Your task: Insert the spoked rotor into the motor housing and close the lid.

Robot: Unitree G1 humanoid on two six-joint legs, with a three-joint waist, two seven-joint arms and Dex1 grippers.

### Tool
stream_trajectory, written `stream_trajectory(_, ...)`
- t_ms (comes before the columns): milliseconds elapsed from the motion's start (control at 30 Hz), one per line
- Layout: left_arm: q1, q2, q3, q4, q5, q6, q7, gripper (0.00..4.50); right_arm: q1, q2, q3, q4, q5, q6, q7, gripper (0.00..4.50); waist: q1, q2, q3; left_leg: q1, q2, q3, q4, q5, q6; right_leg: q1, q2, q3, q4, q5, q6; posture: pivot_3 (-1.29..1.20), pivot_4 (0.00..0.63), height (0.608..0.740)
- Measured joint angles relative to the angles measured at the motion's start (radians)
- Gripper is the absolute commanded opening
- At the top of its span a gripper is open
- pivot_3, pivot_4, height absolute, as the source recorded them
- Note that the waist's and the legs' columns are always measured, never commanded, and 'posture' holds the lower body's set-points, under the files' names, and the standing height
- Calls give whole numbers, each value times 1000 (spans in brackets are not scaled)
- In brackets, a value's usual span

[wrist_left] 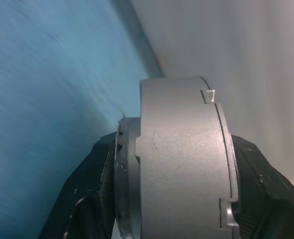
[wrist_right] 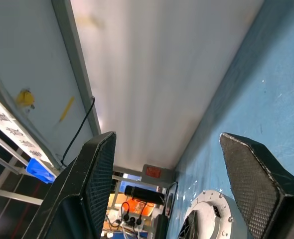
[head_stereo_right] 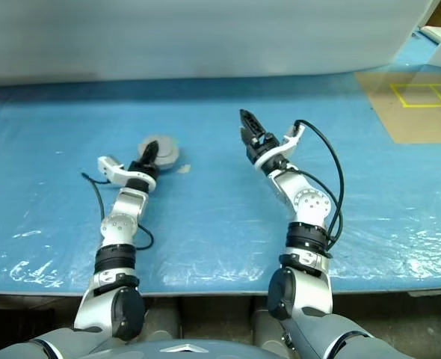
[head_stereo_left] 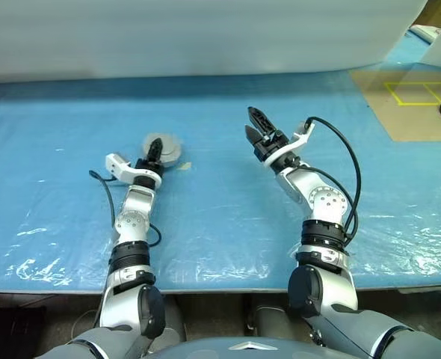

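With the left gripper (head_stereo_left: pixel 154 148) pinching the grey motor assembly (head_stereo_left: pixel 165 149) by its edge low over the table (head_stereo_left: pixel 220 217) and the right gripper (head_stereo_left: pixel 255 129) spread empty, a slack pinch could drop it.

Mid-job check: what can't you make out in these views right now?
- Grey disc, left wrist view: seen edge-on, with fingers on both sides. Its faces are hidden, so I can't tell whether the rotor is inside.
- Left eye view: the left gripper covers the disc's middle.
- Pale bit beside it: too small to identify.
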Motion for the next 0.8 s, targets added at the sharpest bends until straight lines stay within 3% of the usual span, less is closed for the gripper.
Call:
stream_trajectory(200,-29,67,67,104,60,-183,16,2734,1,-12,20,0,-5,-3,15,3465,2,-2,1,0,0,-1,1,0,0,0,0,0,0,0,0,0,150,740)
stream_trajectory(433,-38,114,96,168,75,-255,15,2734,13,-19,71,0,-38,-6,44,3465,4,-3,1,0,0,-1,3,0,0,1,0,0,1,0,0,0,150,740)
stream_trajectory(533,-40,115,109,180,75,-277,19,3453,16,-26,92,0,-62,-11,61,3502,4,-3,1,0,0,-1,3,0,0,1,0,0,2,0,0,0,150,740)
stream_trajectory(633,-44,116,128,186,76,-316,40,4473,24,-33,100,0,-79,-17,72,3502,2,-3,1,1,0,-1,3,0,0,2,0,0,2,0,0,0,150,740)
stream_trajectory(800,-63,146,147,238,140,-447,137,4473,27,-42,121,-1,-111,-20,94,3502,-3,-3,1,2,0,-1,3,0,0,3,0,0,2,0,0,0,150,740)
